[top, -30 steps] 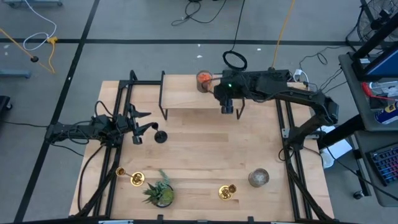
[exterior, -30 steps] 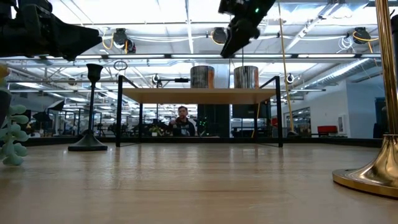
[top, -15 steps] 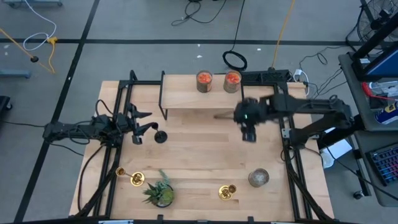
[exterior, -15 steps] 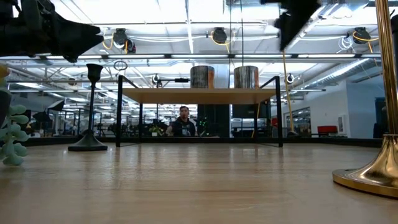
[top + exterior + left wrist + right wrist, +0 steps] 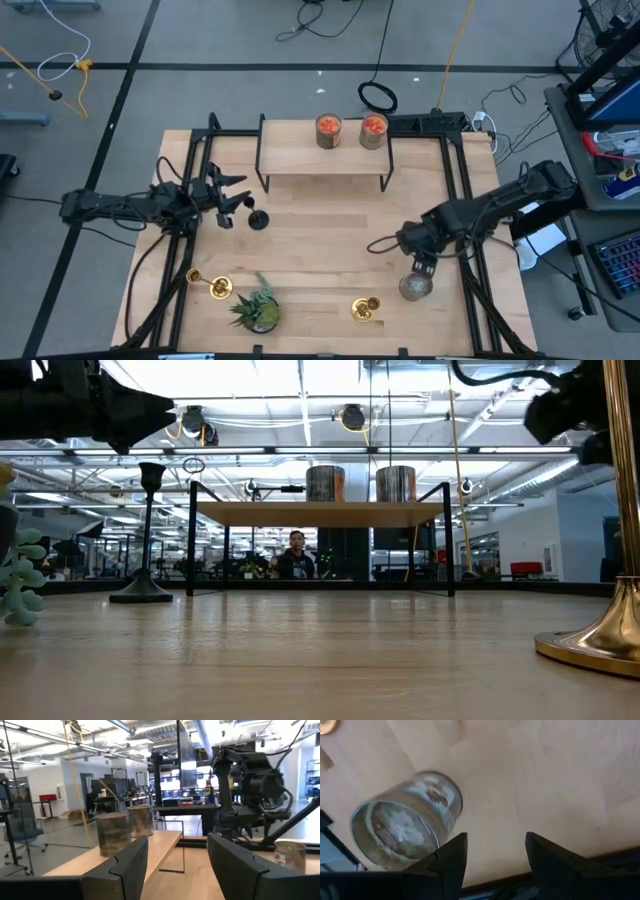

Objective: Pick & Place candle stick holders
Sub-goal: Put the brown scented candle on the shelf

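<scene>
Right gripper point(image 5: 422, 266) hovers part open by the grey jar point(image 5: 416, 286); left gripper point(image 5: 236, 199) waits near the black holder point(image 5: 258, 218).

Landmark is the shelf point(image 5: 322, 158) at the table's far edge, two orange jars point(image 5: 328, 129) on top. Right gripper is well in front of the shelf's right end, just above the grey jar, fingers point(image 5: 449, 860) apart and empty, the jar beside them, not between. Left gripper sits off the shelf's left end, fingers point(image 5: 125, 865) apart, gripping nothing. Black holder stands upright just in front of the shelf's left leg, near the left gripper but apart. Two gold holders are far in front of the shelf: one point(image 5: 364, 309) front centre-right, left of the grey jar; one point(image 5: 208, 285) front-left beside the plant point(image 5: 258, 305), standing upright.
</scene>
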Motion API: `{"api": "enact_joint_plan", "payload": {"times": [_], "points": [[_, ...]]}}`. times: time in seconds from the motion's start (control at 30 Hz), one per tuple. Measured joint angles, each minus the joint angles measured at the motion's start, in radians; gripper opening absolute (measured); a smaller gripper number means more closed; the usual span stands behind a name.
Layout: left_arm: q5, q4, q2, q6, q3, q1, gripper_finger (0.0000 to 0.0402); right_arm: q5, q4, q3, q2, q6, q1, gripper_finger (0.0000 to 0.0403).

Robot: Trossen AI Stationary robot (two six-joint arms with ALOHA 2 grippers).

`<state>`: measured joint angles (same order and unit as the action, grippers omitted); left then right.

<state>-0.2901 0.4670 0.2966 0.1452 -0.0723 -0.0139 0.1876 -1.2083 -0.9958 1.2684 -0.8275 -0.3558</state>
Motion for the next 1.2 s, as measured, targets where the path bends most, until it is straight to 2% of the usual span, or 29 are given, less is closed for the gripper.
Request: {"api": "enact_joint_plan", "payload": {"times": [0.23,0.4,0.63,0.8,1.0,1.2], "points": [[0.000,0.008,0.027,0.011,0.000,0.000,0.0211,0.079,0.027,0.009,-0.004,-0.139,-0.058,0.0196],[0.000,0.010,0.027,0.011,0.000,0.000,0.0211,0.075,0.122,0.017,-0.004,-0.187,-0.087,0.0196],[0.000,0.009,0.027,0.039,0.000,0.000,0.0211,0.075,0.221,0.113,-0.003,-0.187,-0.088,0.0188],[0.000,0.041,0.027,0.089,0.000,0.000,0.0211,0.074,0.255,0.130,-0.003,-0.133,-0.085,0.0135],[0.020,0.079,0.027,0.096,-0.001,0.000,0.0211,0.077,0.277,0.130,-0.003,-0.134,-0.062,0.0019],[0.108,0.037,0.083,0.136,-0.023,0.000,0.0211,0.048,0.335,0.111,-0.003,-0.093,-0.001,0.0005]]}}
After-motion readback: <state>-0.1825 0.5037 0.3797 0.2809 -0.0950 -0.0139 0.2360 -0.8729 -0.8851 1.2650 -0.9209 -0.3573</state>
